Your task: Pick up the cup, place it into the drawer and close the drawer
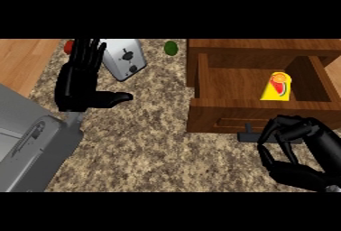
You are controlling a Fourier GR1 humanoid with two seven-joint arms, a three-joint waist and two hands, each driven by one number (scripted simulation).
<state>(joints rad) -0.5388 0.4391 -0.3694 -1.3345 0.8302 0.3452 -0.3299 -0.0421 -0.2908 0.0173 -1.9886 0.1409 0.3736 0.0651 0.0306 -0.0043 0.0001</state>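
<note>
Right hand (pixel 300 153): at lower right, just in front of the drawer front, fingers curled inward, nothing visibly enclosed. Small dark handle (pixel 248 134) directly left of the fingertips; contact with it not confirmable from this angle.

Left hand (pixel 83 79): at upper left, fingers straight and pointing away, thumb extended to the right, holding nothing. Grey forearm (pixel 40 153) running in from the lower left edge.

Worktop (pixel 160 149): speckled stone surface, bare between the two hands.

Drawer (pixel 263 108): wooden, pulled open at right, front panel nearest, interior exposed.

Cup (pixel 278 86): yellow with a red and orange fruit print, lying or tilted inside the drawer, toward the right side of the compartment, close to the front panel.

Toaster (pixel 125 58): silver, on the worktop just right of the left hand's fingers, set at an angle.

Green round item (pixel 171 47): at the far edge, between toaster and drawer.

Red item (pixel 68 45): at far left, partly hidden behind the left hand's fingers.
</note>
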